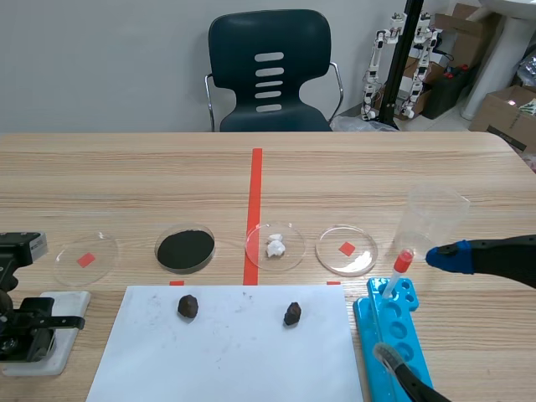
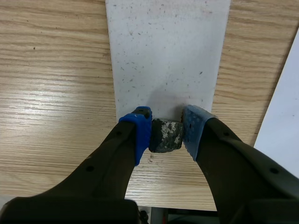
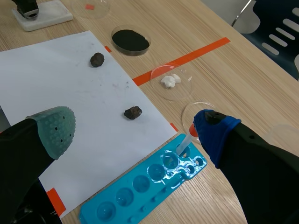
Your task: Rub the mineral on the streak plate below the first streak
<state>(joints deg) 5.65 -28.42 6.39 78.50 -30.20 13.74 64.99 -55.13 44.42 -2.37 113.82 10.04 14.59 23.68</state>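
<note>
The wooden table point(image 1: 435, 167) shows bare wood along both long edges of the white streak plate point(image 2: 168, 56); the paper sheet point(image 2: 286, 116) has its edge just beside one of them; the right gripper point(image 3: 133, 123) stands spread wide near the blue tray point(image 1: 394, 335); the plate's long axis runs straight ahead of the left gripper point(image 2: 166, 120), speckled white lying open there; that pincer is clamped on the mineral point(image 2: 164, 137), a blocky grey lump with no plain long axis, at the plate's near end.
</note>
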